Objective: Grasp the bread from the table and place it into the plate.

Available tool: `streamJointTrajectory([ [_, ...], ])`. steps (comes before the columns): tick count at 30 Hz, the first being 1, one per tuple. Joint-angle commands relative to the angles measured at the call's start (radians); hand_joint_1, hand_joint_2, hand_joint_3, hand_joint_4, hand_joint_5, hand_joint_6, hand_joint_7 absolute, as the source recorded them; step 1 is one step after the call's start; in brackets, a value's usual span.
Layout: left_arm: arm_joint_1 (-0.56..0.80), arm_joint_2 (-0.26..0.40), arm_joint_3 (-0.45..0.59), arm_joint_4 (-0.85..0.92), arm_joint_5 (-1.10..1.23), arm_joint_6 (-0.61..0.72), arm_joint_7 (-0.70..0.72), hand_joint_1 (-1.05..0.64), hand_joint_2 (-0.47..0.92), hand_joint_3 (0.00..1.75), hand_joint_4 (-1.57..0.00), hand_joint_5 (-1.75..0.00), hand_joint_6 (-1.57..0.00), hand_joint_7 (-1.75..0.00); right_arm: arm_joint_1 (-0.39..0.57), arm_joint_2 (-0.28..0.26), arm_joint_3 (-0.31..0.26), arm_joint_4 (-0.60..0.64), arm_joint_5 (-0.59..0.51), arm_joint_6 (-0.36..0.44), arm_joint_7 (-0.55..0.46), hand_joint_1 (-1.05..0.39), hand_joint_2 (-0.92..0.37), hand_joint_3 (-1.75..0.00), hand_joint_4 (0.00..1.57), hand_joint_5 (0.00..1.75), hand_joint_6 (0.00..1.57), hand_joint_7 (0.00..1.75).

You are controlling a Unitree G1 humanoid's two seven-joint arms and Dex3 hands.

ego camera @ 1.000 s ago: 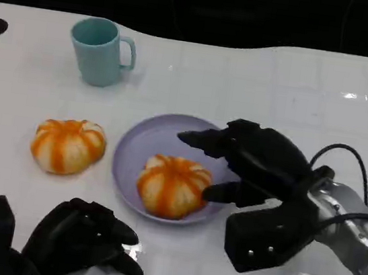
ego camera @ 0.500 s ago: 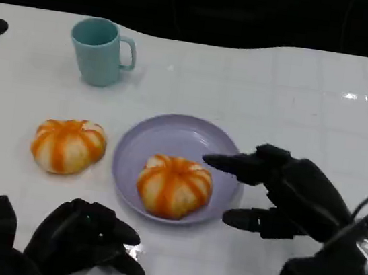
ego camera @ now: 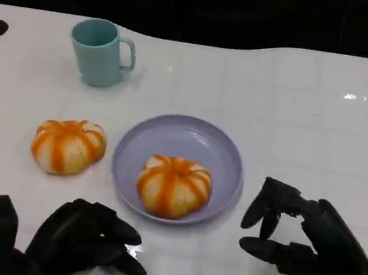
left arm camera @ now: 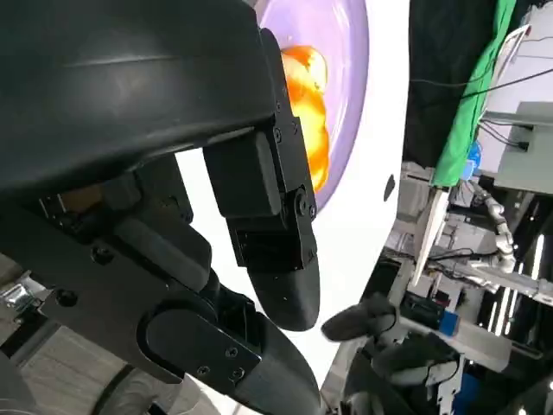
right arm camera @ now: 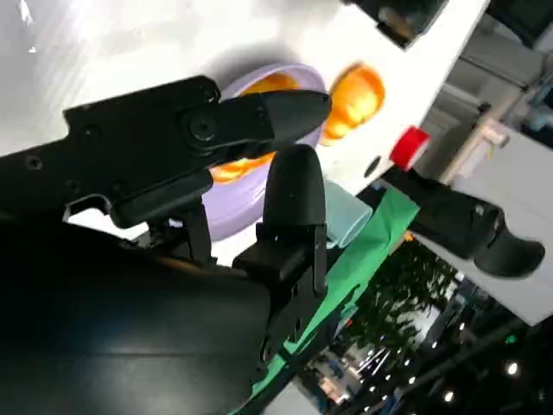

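Bread (ego camera: 173, 186): sitting in the purple plate (ego camera: 225, 156), apart from both hands.
Right robot hand (ego camera: 300, 237): beside plate, fingers closing, gripping nothing.
Left robot hand (ego camera: 85, 243): near table edge, fingers curled, nothing inside.

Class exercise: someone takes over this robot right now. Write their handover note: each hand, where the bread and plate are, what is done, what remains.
Left hand: near the table's front edge, fingers curled in, holding nothing.
Right hand: closing, holding nothing, beside the plate on its right, clear of it.
One bread lies in the plate: that placement is done.
A second bread sits on the table left of the plate, untouched.
Left to do: probably move the second bread into the plate, if required.
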Motion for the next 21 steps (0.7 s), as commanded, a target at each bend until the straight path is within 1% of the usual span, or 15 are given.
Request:
streamJointTrajectory([
  [1,-0.001,0.008,0.002,0.004,-0.003,-0.003,-0.01,-1.05,0.69,0.0,-1.57,-0.21,-1.57,-0.02,0.084,-0.003,-0.031,-0.101,0.121,0.11,0.096,-0.5,-0.92,-0.17,0.7,1.75,0.53,1.75],
  [6,0.001,0.011,-0.001,0.003,0.005,-0.009,-0.003,-1.05,0.7,0.01,-1.57,-0.21,-1.57,-0.02,0.177,-0.018,-0.056,-0.228,0.218,0.234,0.198,-0.48,-0.92,-0.22,0.68,1.75,0.54,1.75],
  [9,0.001,0.012,-0.002,0.004,0.007,-0.01,-0.002,-1.05,0.71,0.01,-1.57,-0.21,-1.56,-0.01,0.224,-0.012,-0.073,-0.283,0.259,0.28,0.237,-0.47,-0.92,-0.22,0.67,1.75,0.54,1.75],
  [11,0.001,0.012,-0.002,0.003,0.007,-0.01,-0.001,-1.05,0.71,0.01,-1.57,-0.21,-1.56,-0.01,0.246,-0.003,-0.082,-0.301,0.275,0.286,0.251,-0.47,-0.92,-0.22,0.67,1.75,0.53,1.75],
  [14,0.0,0.011,-0.002,0.0,0.002,-0.003,-0.004,-1.05,0.71,0.0,-1.57,-0.2,-1.56,-0.01,0.262,0.014,-0.095,-0.303,0.282,0.275,0.26,-0.47,-0.92,-0.22,0.67,1.75,0.53,1.75],
  [16,-0.003,0.011,0.0,0.003,-0.001,-0.002,-0.007,-1.05,0.71,0.0,-1.57,-0.2,-1.56,-0.01,0.261,0.027,-0.107,-0.293,0.283,0.265,0.263,-0.48,-0.92,-0.25,0.72,1.75,0.55,1.75],
  [21,-0.006,0.011,-0.002,0.006,0.005,-0.006,0.002,-1.05,0.71,0.0,-1.57,-0.2,-1.57,-0.01,0.251,0.048,-0.134,-0.258,0.291,0.248,0.281,-0.48,-0.92,-0.28,0.77,1.75,0.6,1.75],
])
